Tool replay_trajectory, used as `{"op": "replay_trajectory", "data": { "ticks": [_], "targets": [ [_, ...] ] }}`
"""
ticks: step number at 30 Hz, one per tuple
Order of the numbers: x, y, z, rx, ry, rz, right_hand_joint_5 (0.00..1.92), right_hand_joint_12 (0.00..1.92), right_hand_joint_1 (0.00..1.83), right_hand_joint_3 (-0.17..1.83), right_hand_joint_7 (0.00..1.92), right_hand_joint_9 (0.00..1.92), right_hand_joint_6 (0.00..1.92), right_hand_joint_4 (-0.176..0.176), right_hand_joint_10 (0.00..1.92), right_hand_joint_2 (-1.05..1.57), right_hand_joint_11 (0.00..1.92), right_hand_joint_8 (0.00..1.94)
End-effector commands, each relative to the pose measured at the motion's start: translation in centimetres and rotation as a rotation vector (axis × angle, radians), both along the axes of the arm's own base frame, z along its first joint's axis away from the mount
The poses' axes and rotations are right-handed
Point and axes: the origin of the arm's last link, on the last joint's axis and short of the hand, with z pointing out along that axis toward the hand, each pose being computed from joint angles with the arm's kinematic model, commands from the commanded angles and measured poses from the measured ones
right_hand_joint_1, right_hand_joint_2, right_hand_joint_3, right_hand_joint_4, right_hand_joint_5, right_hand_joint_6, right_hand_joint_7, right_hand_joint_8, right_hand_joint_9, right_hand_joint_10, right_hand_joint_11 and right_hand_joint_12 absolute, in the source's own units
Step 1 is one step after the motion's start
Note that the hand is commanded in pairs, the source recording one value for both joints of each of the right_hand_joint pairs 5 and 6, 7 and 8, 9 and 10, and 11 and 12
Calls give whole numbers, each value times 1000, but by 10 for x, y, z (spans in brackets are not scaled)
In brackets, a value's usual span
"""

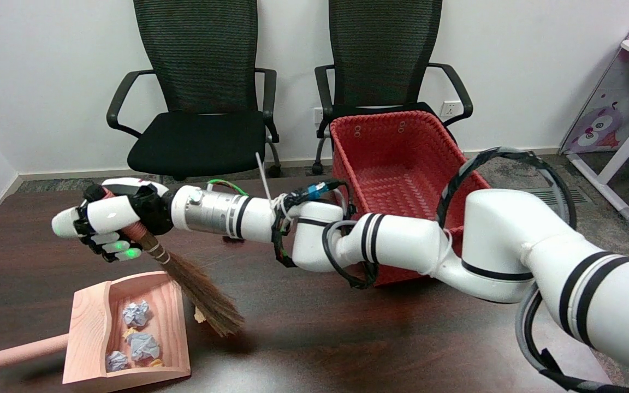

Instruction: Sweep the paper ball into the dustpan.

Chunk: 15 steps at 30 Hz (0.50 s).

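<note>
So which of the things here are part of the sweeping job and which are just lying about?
Part of the job:
right hand
small brown straw broom
pink wooden dustpan
crumpled white paper balls, inside the dustpan
small tan scrap, on the table by the bristles

Lying about:
red woven plastic basket
two black mesh office chairs

Even, bright indoor light, soft glare on the dark table (347, 338), faint shadows, sharp focus throughout

Bare table (347, 338) right of dustpan (90, 322); red basket (402, 158) blocks far side, broom (205, 295) beside pan.
</note>
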Motion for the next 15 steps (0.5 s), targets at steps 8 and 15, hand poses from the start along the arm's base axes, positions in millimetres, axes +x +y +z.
{"op": "replay_trajectory", "data": {
  "ticks": [8,15],
  "targets": [
    [80,-23,29,-1,32,433,1920,1920,859,1833,1920,1920,1920,-16,1920,1202,1920,1920],
    [58,9,43,-71,-44,349,1920,1920,834,1833,1920,1920,1920,-15,1920,1305,1920,1920]
  ]
}}
